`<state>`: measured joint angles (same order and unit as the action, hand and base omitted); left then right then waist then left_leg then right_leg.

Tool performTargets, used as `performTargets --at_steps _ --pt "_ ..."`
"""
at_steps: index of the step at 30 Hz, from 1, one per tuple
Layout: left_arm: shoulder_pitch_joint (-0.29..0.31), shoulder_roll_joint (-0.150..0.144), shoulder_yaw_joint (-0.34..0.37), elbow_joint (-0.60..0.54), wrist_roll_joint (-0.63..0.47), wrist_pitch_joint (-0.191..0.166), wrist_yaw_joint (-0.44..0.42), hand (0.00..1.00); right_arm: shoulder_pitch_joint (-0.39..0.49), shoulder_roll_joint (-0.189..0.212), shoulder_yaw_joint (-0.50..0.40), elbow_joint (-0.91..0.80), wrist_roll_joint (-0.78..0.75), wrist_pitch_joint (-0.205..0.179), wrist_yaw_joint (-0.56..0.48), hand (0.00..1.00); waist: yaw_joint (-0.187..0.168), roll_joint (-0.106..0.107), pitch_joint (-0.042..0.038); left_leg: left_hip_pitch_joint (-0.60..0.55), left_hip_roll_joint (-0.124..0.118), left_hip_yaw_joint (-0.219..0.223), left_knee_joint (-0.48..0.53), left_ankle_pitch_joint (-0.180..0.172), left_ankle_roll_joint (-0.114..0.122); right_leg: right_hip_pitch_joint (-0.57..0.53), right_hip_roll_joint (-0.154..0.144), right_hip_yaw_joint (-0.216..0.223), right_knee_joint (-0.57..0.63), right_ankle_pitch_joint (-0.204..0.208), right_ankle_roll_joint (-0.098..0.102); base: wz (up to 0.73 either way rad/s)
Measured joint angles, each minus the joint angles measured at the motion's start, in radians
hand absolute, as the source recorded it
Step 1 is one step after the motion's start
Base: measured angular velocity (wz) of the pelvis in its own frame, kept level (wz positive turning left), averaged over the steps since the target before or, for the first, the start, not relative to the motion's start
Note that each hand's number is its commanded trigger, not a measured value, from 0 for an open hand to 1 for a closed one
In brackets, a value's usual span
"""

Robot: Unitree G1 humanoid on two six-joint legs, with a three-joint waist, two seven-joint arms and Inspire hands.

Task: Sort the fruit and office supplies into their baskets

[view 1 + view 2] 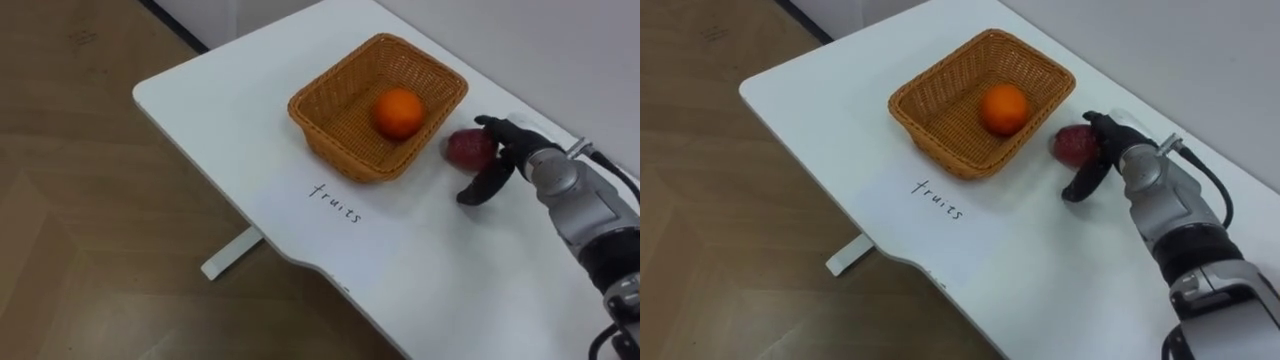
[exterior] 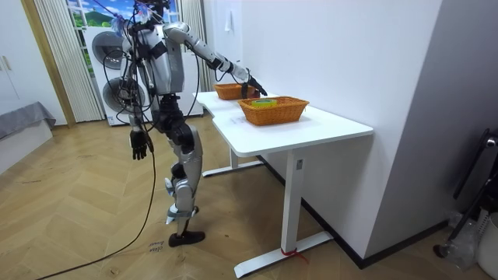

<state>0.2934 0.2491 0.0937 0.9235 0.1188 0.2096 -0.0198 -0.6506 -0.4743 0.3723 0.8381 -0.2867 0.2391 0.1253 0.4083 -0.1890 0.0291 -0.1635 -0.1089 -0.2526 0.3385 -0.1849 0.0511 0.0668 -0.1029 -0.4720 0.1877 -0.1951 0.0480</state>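
Red round fruit (image 1: 466,148) lies on white tabletop (image 1: 230,110), just beside woven wicker basket (image 1: 345,150) holding round orange (image 1: 399,112). Right hand (image 1: 520,150) spread over it, thumb clear. Close fully, then lift above rim.

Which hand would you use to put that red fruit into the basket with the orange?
Right. The right hand is at the red fruit, fingers arched over it, beside the basket. The left hand hangs by the robot's side, away from the table.
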Motion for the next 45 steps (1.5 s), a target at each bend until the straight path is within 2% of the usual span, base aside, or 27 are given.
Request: performTargets --at_steps 20,25,27,30,45 --pt "-0.017 0.005 -0.002 0.011 -0.029 -0.001 -0.013 0.00 -0.032 0.000 0.052 0.020 -0.044 0.001 0.008 0.00 0.042 -0.004 0.0020 0.007 0.004 0.005 -0.007 0.000 -0.002 -0.001 0.001 0.002 0.001 0.001 -0.001 0.00" --pt "-0.017 0.009 -0.002 0.015 -0.029 -0.001 -0.025 0.00 -0.039 0.000 0.079 0.028 -0.116 0.001 0.000 0.00 0.043 -0.019 0.0034 0.010 0.004 0.003 -0.014 0.000 -0.002 0.000 0.001 0.001 0.001 0.001 -0.001 0.00" --pt "-0.020 0.013 -0.001 0.026 -0.029 -0.002 -0.035 0.00 -0.039 0.000 0.087 0.032 -0.121 0.002 -0.002 0.00 0.050 -0.031 0.0070 0.011 0.005 0.004 -0.016 0.000 -0.002 -0.001 0.001 0.002 0.001 0.001 -0.001 0.00" --pt "-0.021 0.013 -0.001 0.032 -0.030 -0.002 -0.039 0.00 -0.039 0.000 0.098 0.041 -0.131 0.003 -0.002 0.00 0.064 -0.035 0.0079 0.011 0.005 0.005 -0.016 0.000 -0.002 -0.001 0.001 0.001 0.002 0.001 -0.001 0.00" --pt "-0.022 0.014 0.000 0.040 -0.029 -0.005 -0.040 0.00 -0.039 0.000 0.110 0.034 -0.180 0.002 -0.001 0.00 0.072 -0.029 0.0111 0.007 0.005 0.004 -0.010 -0.001 -0.002 -0.001 0.002 0.000 0.002 0.001 -0.001 0.00"
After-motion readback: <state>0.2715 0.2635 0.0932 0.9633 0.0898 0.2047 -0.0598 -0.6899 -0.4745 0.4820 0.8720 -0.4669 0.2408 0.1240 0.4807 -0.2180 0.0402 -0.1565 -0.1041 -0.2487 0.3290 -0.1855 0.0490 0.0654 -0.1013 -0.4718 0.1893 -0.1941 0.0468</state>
